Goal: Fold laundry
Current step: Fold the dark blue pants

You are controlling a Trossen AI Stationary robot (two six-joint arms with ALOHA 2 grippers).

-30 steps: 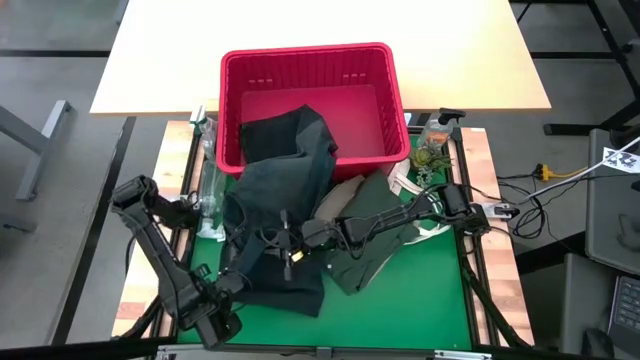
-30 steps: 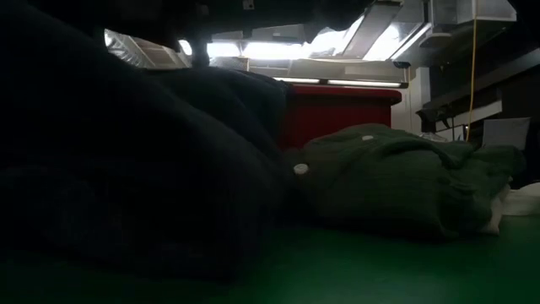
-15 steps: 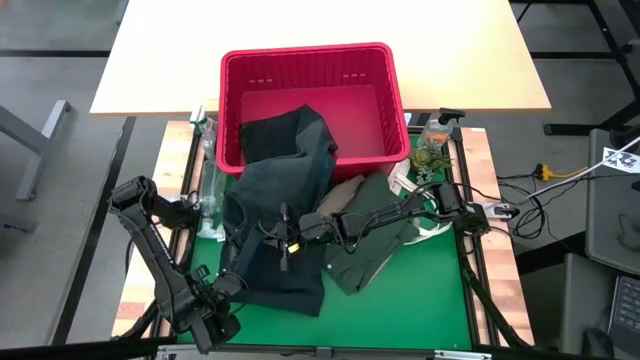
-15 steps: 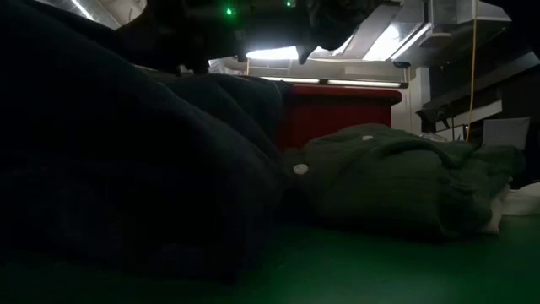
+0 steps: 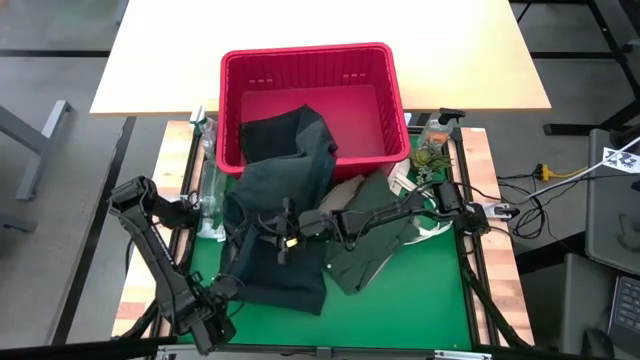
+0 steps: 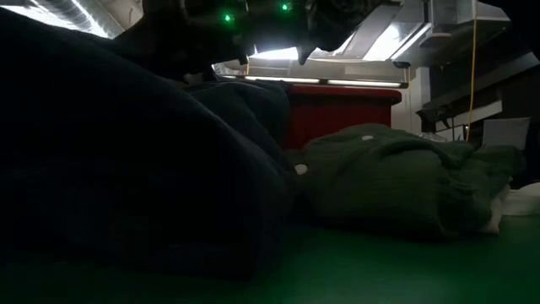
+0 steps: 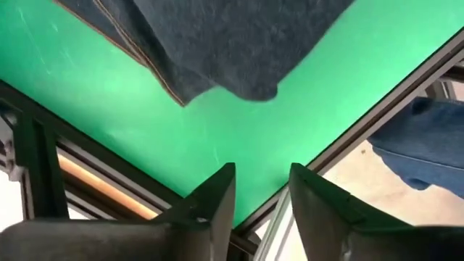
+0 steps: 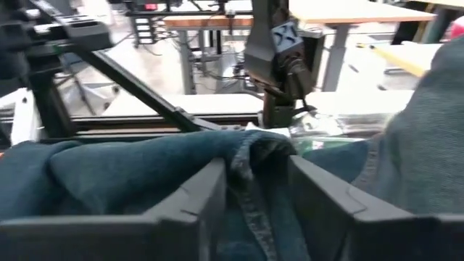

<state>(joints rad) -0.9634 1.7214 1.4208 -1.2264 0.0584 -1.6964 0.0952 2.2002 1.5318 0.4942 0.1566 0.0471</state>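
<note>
high: dark blue denim jeans (image 5: pixel 275 215) drape from red basket (image 5: pixel 232 70) onto desk (image 5: pixel 420 300), beside olive shirt (image 5: pixel 375 245) | left wrist: left tool (image 7: pixel 261 190) spread, empty, off the hem | right wrist: right tool (image 8: pixel 255 177) parted astride a jeans fold, likely to lift it

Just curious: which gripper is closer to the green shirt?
Right. The right gripper is over the jeans beside the green shirt; the left gripper is at the mat's near-left corner.

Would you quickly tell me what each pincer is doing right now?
Left pincer: open, empty, over the green mat.
Right pincer: open around a fold of the jeans.
</note>
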